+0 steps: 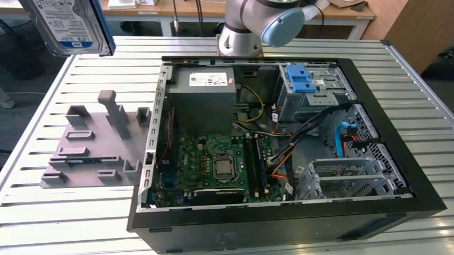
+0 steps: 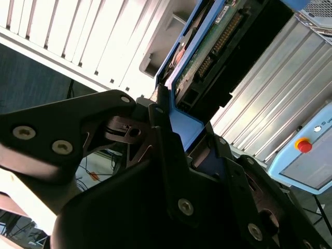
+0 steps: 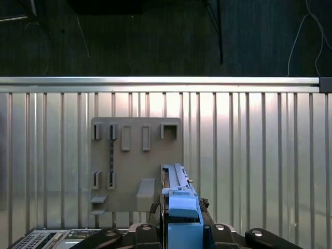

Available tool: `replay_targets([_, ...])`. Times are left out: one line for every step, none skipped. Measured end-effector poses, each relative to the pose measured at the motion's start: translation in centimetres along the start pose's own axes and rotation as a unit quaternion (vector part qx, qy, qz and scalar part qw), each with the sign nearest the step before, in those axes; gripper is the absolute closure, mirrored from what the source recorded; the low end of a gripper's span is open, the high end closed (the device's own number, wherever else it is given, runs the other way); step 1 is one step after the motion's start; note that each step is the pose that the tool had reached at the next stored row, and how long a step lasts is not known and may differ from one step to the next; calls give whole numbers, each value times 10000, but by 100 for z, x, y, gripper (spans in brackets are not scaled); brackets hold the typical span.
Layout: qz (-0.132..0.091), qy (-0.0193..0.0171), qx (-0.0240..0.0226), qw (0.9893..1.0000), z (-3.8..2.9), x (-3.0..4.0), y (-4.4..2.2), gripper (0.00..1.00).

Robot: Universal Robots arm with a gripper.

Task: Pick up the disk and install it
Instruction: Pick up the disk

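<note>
The disk (image 1: 71, 24), silver with a white-and-blue label and a blue carrier frame, hangs high above the table's far corner at the exterior view's left. In the second wrist view my gripper (image 2: 189, 132) is shut on the disk (image 2: 207, 46), its black fingers (image 2: 162, 124) clamping the blue frame. The first wrist view shows the disk (image 3: 179, 199) edge-on, sticking out of the gripper (image 3: 181, 231) above the grey fixture plate (image 3: 136, 155).
An open computer case (image 1: 397, 159) lies on the slatted metal table (image 1: 71, 223), with a grey power supply box (image 1: 206, 90), a motherboard (image 1: 220, 164) and a drive bay with a blue latch (image 1: 301, 79). The grey fixture plate (image 1: 92, 143) sits beside it at the exterior view's left. The arm's base (image 1: 245, 32) stands behind the case.
</note>
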State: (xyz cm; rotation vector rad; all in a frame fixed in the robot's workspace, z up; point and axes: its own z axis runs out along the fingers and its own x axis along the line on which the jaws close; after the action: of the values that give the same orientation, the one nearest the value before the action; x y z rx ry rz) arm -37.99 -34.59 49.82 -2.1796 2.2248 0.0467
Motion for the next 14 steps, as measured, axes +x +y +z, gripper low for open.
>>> replay_targets([0, 0, 0, 10000, 0, 10, -9, 63])
replay_targets([0, 0, 0, 10000, -1, 19, -18, 63])
replay_targets([0, 0, 0, 10000, -1, 27, -27, 63])
replay_targets([0, 0, 0, 10000, -2, 33, -39, 63])
replay_targets([0, 0, 0, 10000, -1, 38, -50, 63])
replay_targets([0, 0, 0, 10000, -2, 42, -60, 63])
replay_targets([0, 0, 0, 10000, -2, 45, -73, 63])
replay_targets([0, 0, 0, 10000, -2, 48, -89, 63])
replay_targets([0, 0, -1, 10000, -3, 49, -103, 63])
replay_targets([0, 0, 0, 10000, -2, 51, -116, 63])
replay_targets([0, 0, 0, 10000, -2, 52, -128, 63])
replay_targets([0, 0, 0, 10000, -2, 53, -140, 63])
replay_targets([0, 0, 0, 10000, -2, 55, -151, 63])
replay_targets([0, 0, 0, 10000, -3, 57, -163, 63])
